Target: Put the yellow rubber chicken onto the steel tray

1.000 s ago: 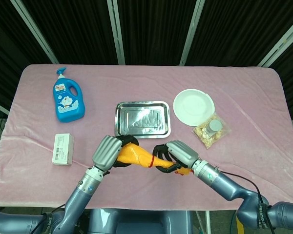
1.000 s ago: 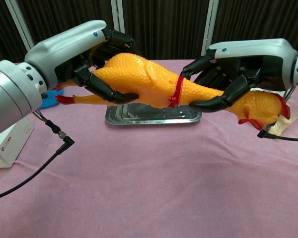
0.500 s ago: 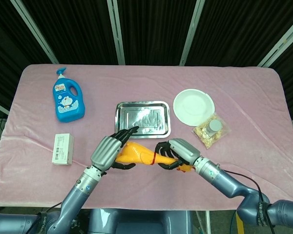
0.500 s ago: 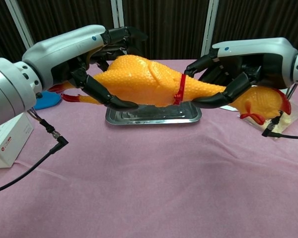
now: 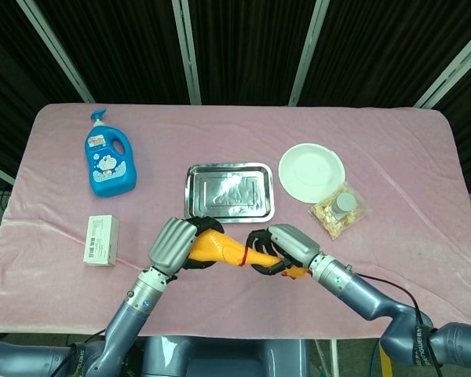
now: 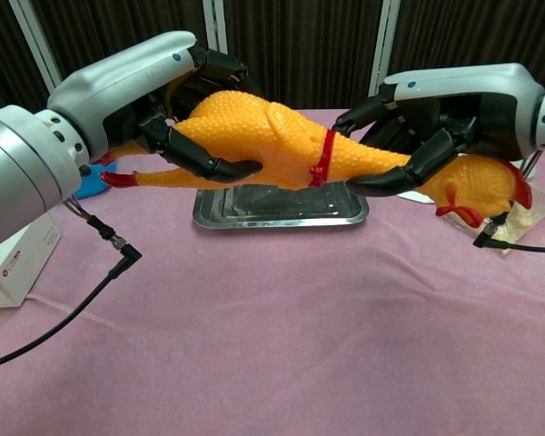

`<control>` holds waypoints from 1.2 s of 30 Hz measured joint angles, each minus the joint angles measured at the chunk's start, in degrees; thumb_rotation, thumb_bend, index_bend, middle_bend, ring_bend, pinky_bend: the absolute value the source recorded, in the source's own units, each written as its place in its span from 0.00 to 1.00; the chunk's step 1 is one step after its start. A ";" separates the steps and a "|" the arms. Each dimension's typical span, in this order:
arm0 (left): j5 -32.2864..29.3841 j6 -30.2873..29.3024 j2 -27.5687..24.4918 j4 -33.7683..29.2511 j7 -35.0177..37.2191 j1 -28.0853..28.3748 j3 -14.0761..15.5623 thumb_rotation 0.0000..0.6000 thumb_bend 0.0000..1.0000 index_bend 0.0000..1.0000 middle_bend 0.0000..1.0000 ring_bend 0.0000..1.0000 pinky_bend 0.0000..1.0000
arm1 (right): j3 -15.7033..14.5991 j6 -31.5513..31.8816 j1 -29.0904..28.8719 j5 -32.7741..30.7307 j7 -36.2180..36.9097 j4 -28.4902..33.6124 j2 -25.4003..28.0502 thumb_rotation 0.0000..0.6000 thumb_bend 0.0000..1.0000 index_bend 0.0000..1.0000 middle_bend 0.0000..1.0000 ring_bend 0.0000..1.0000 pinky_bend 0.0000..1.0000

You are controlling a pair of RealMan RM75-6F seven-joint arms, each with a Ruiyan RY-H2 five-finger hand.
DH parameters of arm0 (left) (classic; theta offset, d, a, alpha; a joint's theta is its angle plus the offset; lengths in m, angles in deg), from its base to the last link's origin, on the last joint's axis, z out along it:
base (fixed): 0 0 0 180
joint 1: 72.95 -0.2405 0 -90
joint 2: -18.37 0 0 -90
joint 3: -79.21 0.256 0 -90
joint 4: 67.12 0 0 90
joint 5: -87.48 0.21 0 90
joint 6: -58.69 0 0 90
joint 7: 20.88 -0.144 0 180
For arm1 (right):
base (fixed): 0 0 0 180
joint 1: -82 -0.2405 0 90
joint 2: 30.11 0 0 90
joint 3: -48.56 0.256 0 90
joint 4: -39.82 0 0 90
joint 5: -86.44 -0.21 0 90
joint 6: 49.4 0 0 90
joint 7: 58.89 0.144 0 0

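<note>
- The yellow rubber chicken (image 6: 282, 141), a long, pebbled squeaky toy with a red band at its neck, hangs clear of the pink tablecloth (image 5: 392, 169), stretched between both hands.
- It sits on the near side of the rectangular steel tray (image 5: 229, 191), close to the tray's front rim but not over it in the head view.
- The left hand (image 6: 177, 109) wraps its dark fingers around the fat body end, with the orange legs trailing out behind the palm.
- The right hand (image 6: 418, 123) closes on the narrow neck just past the red band; the head with its red comb pokes out beyond it.
- Judging by its look, the toy is light, hollow and soft, so it likely bends at the neck and squashes under a firm grip.
- The bumpy skin probably gives decent friction, so slipping seems a small risk.
- The plump body is the best place to hold; the thin neck would let it droop or swing.
- The tray is shallow and bare, and the chicken may overhang its length.
</note>
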 measured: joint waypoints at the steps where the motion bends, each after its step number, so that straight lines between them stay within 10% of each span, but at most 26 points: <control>1: 0.17 0.01 0.01 0.05 0.13 -0.02 0.03 1.00 0.63 0.76 0.87 0.75 0.78 | -0.02 -0.02 0.00 0.05 0.06 0.02 0.00 1.00 0.70 1.00 0.73 0.76 0.88; 6: -0.21 0.30 -0.20 -0.22 -0.05 -0.06 -0.03 1.00 0.52 0.66 0.81 0.71 0.76 | -0.09 0.02 -0.03 0.40 0.24 0.11 0.01 1.00 0.70 1.00 0.73 0.76 0.88; 10: -0.48 0.72 -1.00 -0.72 0.05 -0.25 0.24 1.00 0.15 0.32 0.52 0.44 0.55 | -0.16 -0.05 -0.01 0.25 0.41 -0.27 -0.04 1.00 0.70 1.00 0.73 0.76 0.88; 15: -0.95 1.90 -3.61 -2.70 0.05 -0.49 0.79 0.99 0.00 0.02 0.14 0.12 0.36 | -0.39 -0.21 0.09 0.05 0.69 -1.17 -0.24 1.00 0.70 1.00 0.73 0.76 0.88; 36: 4.50 -0.90 -13.85 -7.45 2.83 -3.92 2.24 0.96 0.00 0.00 0.04 0.03 0.28 | -1.50 -0.94 1.49 -0.95 5.87 -8.67 -0.72 1.00 0.71 1.00 0.73 0.76 0.88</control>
